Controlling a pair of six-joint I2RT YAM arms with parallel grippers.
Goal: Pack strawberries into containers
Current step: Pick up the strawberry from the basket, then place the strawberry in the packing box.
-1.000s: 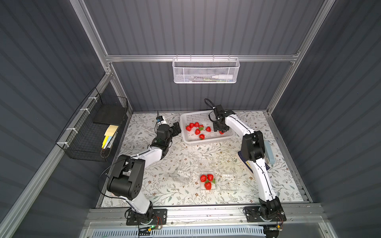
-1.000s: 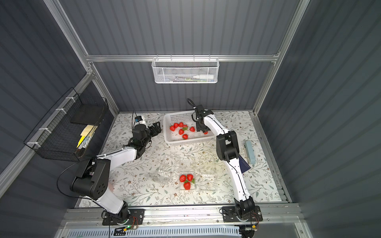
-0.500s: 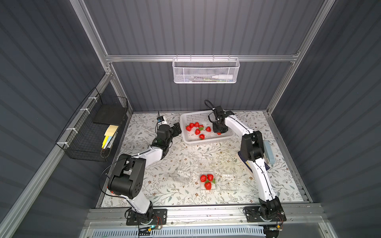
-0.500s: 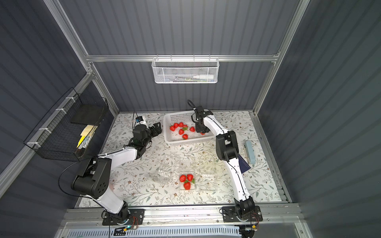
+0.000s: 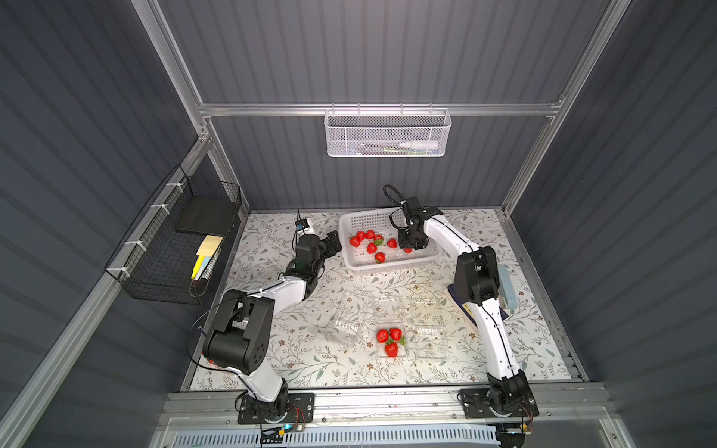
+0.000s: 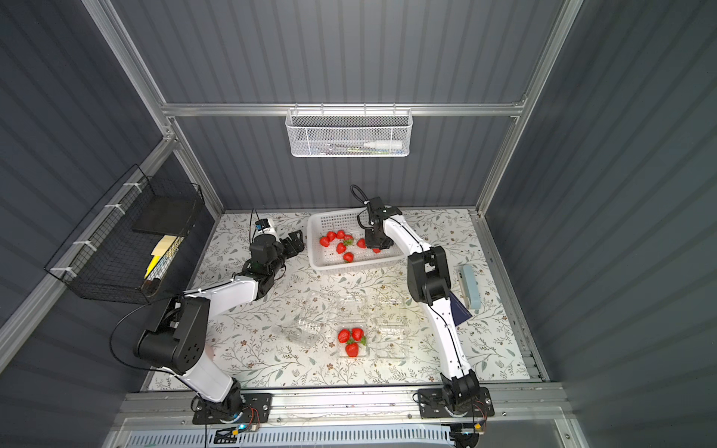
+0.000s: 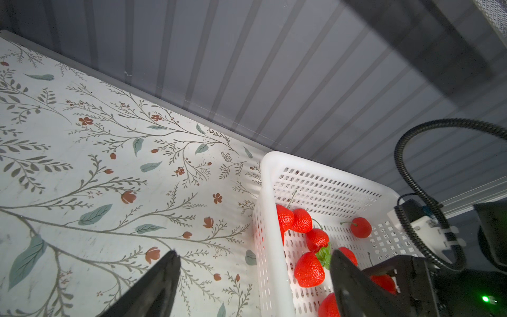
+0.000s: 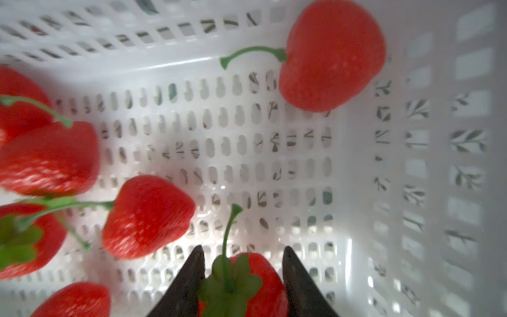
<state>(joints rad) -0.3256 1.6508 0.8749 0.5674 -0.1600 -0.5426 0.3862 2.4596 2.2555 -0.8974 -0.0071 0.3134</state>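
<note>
Inside the white basket [image 5: 388,267], a strawberry [image 8: 263,277] is pinched between the fingers of the right tool [image 8: 243,249]. More strawberries [image 5: 371,248] are seen loose around it. The left tool [image 7: 253,256] is held spread just outside the basket's wall. Well apart from the basket, on the bench [image 5: 523,349], three strawberries are seen in the middle one of the clear containers [image 5: 428,339].

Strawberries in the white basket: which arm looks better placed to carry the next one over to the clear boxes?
The right. The right gripper is down inside the basket, fingers closed on a strawberry. The left gripper hangs open outside the basket, holding nothing.
</note>
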